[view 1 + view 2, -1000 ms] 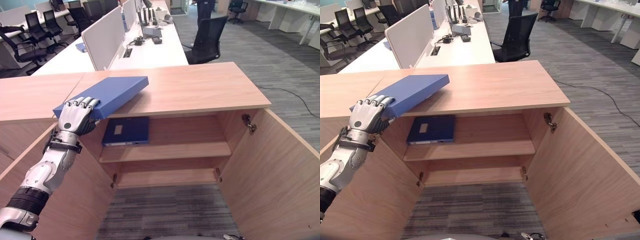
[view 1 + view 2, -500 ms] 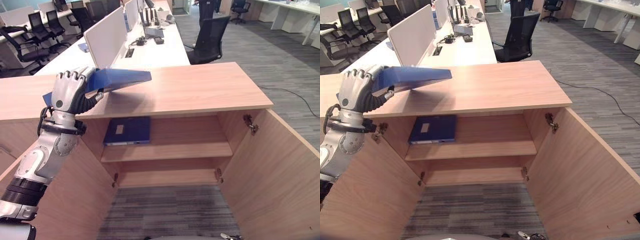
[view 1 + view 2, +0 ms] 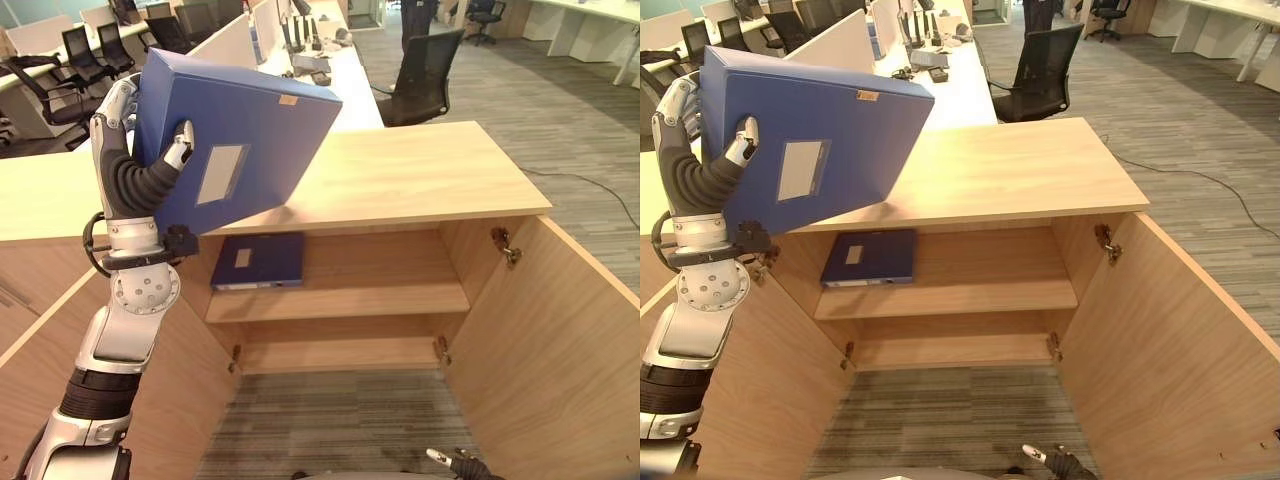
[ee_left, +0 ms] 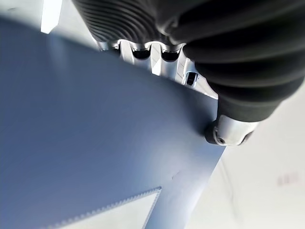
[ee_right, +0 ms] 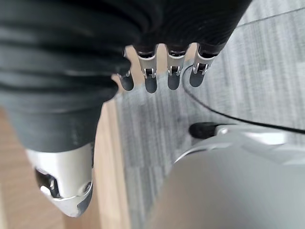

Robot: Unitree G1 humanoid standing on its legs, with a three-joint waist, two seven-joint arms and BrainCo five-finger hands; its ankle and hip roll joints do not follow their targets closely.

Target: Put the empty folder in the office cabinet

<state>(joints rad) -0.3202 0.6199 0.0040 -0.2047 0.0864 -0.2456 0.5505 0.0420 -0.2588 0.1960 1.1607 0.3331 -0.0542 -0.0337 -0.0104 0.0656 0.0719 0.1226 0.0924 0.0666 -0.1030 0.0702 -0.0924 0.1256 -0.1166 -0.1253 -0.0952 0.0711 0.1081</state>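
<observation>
The blue box folder point(image 3: 240, 140) stands tilted upright in the air over the left end of the cabinet top point(image 3: 420, 175), its labelled face toward me. My left hand point(image 3: 135, 185) is shut on its left edge, thumb on the front face and fingers behind. The left wrist view shows the hand point(image 4: 190, 28) pressed against the folder point(image 4: 95, 143). The office cabinet stands open below, with a shelf point(image 3: 340, 300) across it. My right hand point(image 3: 450, 461) hangs low by the floor, fingers point(image 5: 150, 78) relaxed and holding nothing.
A dark blue folder point(image 3: 258, 260) lies on the left of the upper shelf. Both cabinet doors swing out toward me, the right door point(image 3: 550, 340) and the left door point(image 3: 180, 400). Desks with white dividers and a black office chair point(image 3: 425, 75) stand behind the cabinet.
My left hand has lifted the folder off the cabinet top and tipped it from flat to nearly upright, raising it higher.
</observation>
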